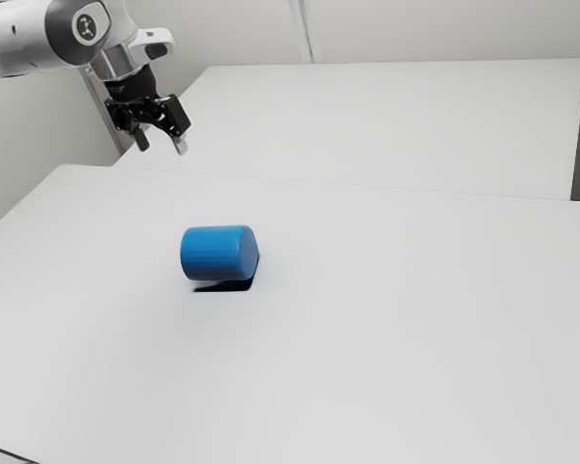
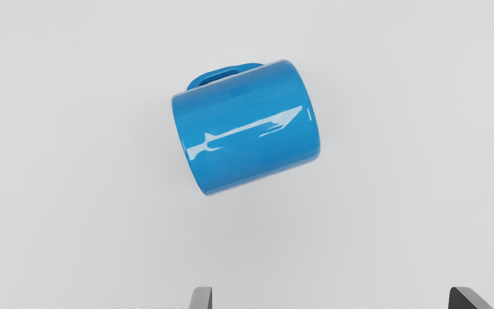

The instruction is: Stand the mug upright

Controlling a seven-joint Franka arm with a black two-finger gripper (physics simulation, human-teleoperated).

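High above the table at the exterior view's upper left, my gripper [image 1: 162,146] hangs open with nothing between its fingers. The blue mug [image 1: 213,253] lies on its side on the white table, lower than the gripper and apart from it. One flat, closed-looking end faces the exterior view's right. In the wrist view the mug [image 2: 247,128] lies ahead of my gripper [image 2: 330,298], whose two fingertips stand wide apart. Its handle [image 2: 225,74] sticks out from the side of the mug farther from the fingertips. The inside of the mug is hidden.
The white table [image 1: 367,338] stretches out around the mug. Behind it, a second white surface [image 1: 396,126] reaches toward the pale walls. A dark thin line runs at the exterior view's bottom left corner.
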